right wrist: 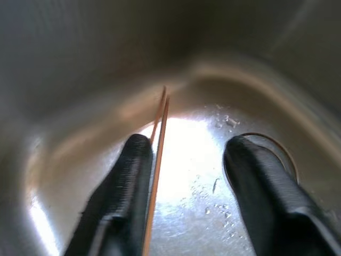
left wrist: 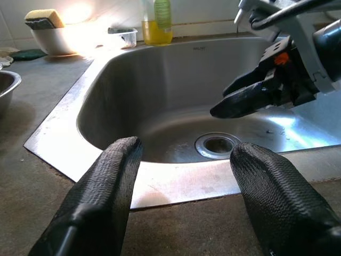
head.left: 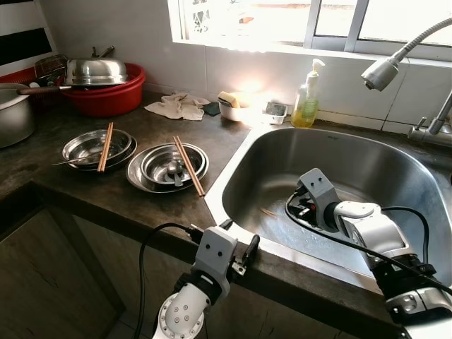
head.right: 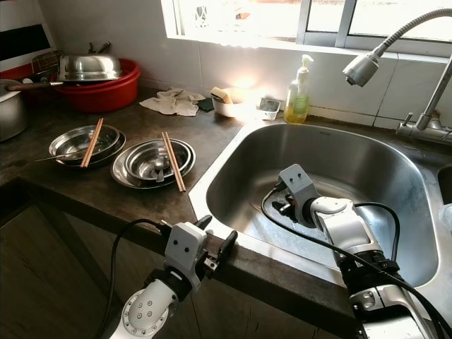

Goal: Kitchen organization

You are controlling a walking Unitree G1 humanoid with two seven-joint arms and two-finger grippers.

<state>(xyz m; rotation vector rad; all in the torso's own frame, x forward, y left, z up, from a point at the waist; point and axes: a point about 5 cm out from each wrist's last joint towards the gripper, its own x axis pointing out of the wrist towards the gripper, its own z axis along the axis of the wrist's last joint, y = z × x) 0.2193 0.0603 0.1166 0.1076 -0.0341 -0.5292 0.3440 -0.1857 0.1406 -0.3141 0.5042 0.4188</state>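
Note:
A pair of thin brown chopsticks (right wrist: 160,122) lies on the floor of the steel sink (head.left: 367,166). My right gripper (right wrist: 186,144) is down inside the sink, open, just above them; the sticks run close along one finger (right wrist: 125,181). Nothing is held. My left gripper (head.left: 240,236) is open and empty at the counter's front edge, pointing toward the sink. On the counter, two stacks of steel bowls (head.left: 167,166) (head.left: 97,148) each carry a pair of chopsticks (head.left: 188,164) (head.left: 105,146) across the top.
A faucet head (head.left: 385,70) hangs over the sink's right side. Behind the sink stand a soap bottle (head.left: 306,99) and a white bowl with a sponge (head.left: 229,102). A cloth (head.left: 178,106) and a red basin with a steel lid (head.left: 106,95) sit at the back left.

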